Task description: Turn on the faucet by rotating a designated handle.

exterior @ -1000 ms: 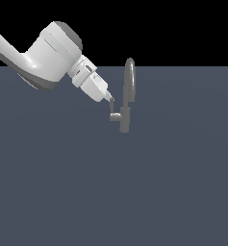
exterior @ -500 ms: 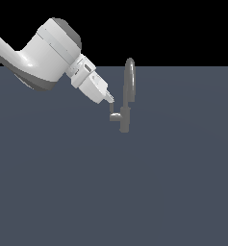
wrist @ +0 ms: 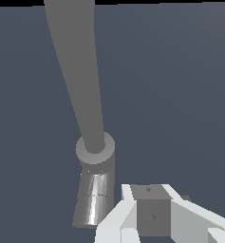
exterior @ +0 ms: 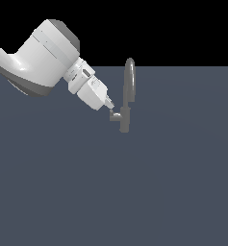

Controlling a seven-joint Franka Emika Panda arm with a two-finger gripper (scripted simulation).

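One arm only. Gripper [exterior: 109, 103] tips sit right at the handle [exterior: 115, 115], a short stub pointing from the faucet [exterior: 126, 98] base toward the gripper. Faucet stands mid-floor. Fingers' spacing: cannot tell; contact unclear.

You have a plain dark blue-grey floor [exterior: 110, 192] filling the lower part of the exterior view, flat and even in tone, running up to a straight horizon. Above that line you see only a flat black backdrop [exterior: 183, 29]. From the wrist view you get the same floor [wrist: 180, 95] across nearly the whole picture, with a thin strip of the backdrop [wrist: 156, 1] along one edge.
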